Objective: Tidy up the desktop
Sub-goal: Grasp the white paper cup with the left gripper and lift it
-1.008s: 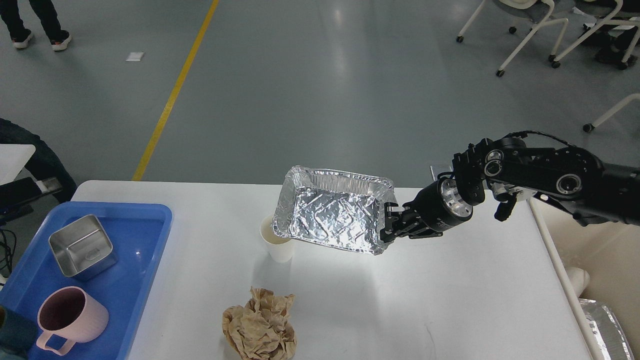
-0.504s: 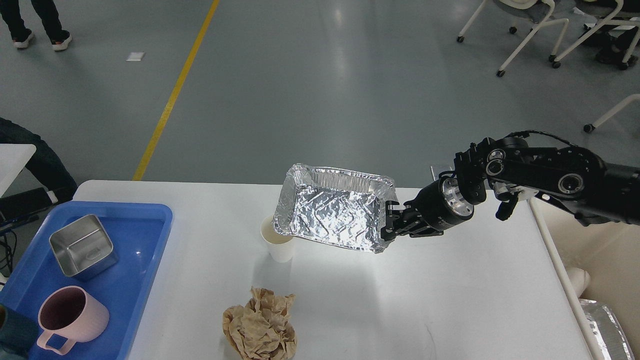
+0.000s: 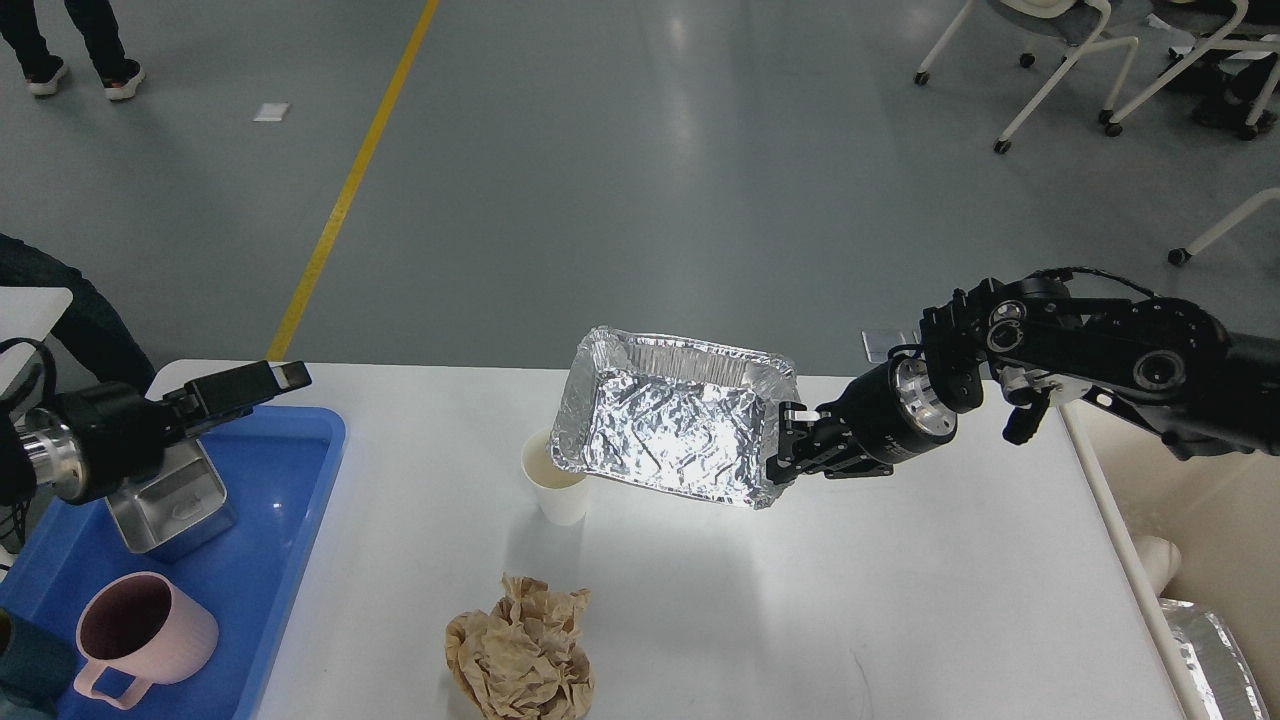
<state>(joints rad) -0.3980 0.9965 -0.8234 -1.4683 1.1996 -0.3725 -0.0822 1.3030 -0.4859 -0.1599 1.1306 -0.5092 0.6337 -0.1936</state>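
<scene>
The white desktop (image 3: 850, 600) fills the lower view. My right gripper (image 3: 785, 445) is shut on the right rim of a crinkled foil tray (image 3: 670, 425) and holds it tilted above the desktop. A white paper cup (image 3: 555, 485) stands just left of and partly under the tray. A crumpled brown paper ball (image 3: 520, 655) lies near the front edge. My left gripper (image 3: 285, 377) reaches in from the left, above the blue tray (image 3: 270, 500); its fingers cannot be told apart.
The blue tray holds a square steel container (image 3: 175, 500) and a pink mug (image 3: 140, 635). A cream bin (image 3: 1200, 560) with foil in it (image 3: 1210, 650) stands off the desktop's right edge. Chairs stand on the floor at the far right.
My left arm has come into view from the left, over the blue tray. My right gripper with the foil tray has hardly moved.
</scene>
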